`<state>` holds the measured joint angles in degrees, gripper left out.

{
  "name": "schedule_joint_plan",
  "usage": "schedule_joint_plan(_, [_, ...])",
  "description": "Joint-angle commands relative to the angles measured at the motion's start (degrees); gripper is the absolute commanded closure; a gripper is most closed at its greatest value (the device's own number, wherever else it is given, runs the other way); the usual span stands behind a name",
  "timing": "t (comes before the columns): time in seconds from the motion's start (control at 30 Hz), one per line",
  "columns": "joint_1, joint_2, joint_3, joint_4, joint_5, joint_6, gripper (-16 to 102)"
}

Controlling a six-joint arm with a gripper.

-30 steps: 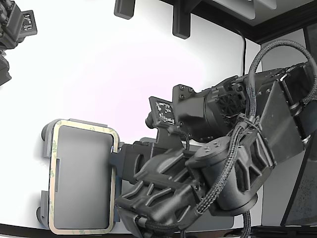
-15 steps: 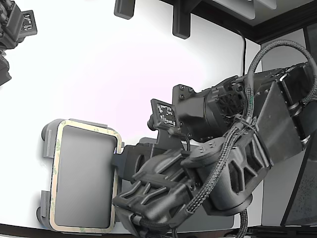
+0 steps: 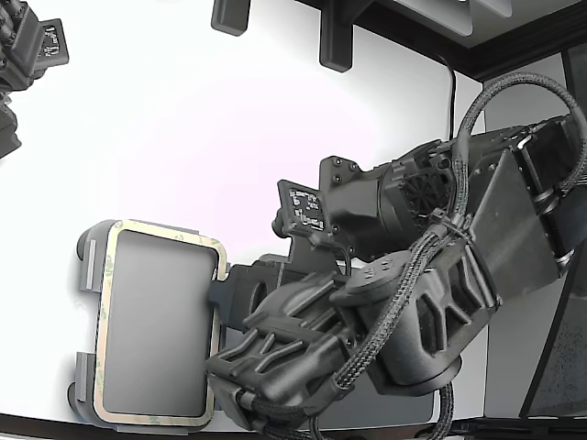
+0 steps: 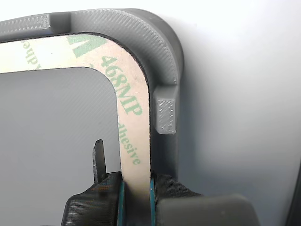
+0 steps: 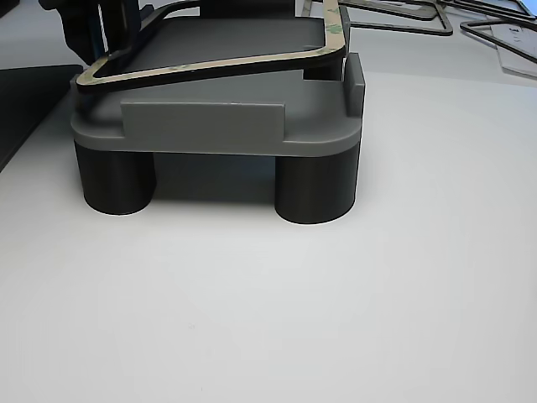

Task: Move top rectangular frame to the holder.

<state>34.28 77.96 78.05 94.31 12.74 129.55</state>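
The hand is closed on one long side of the frame — in the wrist view the tan strip runs between its two dark fingers, blue pads pressed against both edges. Green print is legible on the strip there.

The frame sits over the holder, near the desk's lower left corner in the exterior view. In that view the tan outline covers most of the grey plate, with the plate's rim and tabs showing along the exterior view's left and at the upper end. In the other view the frame is tilted: one corner rests against a raised tab of the holder, while the opposite end, by the dark hand, is lower, close to the plate. The holder stands on dark round feet.

The arm — bulky, with braided cables — lies across the lower right of the exterior view and hides the desk behind it. A second dark arm shows at the upper left corner of that view, well apart from the holder. Two dark brackets hang over the far edge of the desk. In the other view, more thin frames lie flat on the desk beyond the holder.
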Motion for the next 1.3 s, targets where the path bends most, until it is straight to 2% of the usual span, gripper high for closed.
schedule_joint_plan(0.0, [-0.97,1.41,-0.88,0.18,-0.18,-0.09,97])
schedule_joint_plan(0.97, [-0.97,0.62,-1.49,-0.44,-0.09,-0.62,95])
schedule_joint_plan(1.03, [-0.97,0.62,-1.49,-0.44,0.26,-0.88,85])
schedule_joint_plan(1.07, [-0.97,0.62,-1.58,-0.53,0.26,-1.05,73])
schedule_joint_plan(1.17, [-0.97,0.62,-2.02,-0.62,0.97,-1.67,-3])
schedule_joint_plan(1.2, [-0.97,0.62,-2.46,-0.62,1.23,-1.93,-14])
schedule_joint_plan(1.27, [-0.97,0.53,-3.43,-0.44,1.85,-2.55,-14])
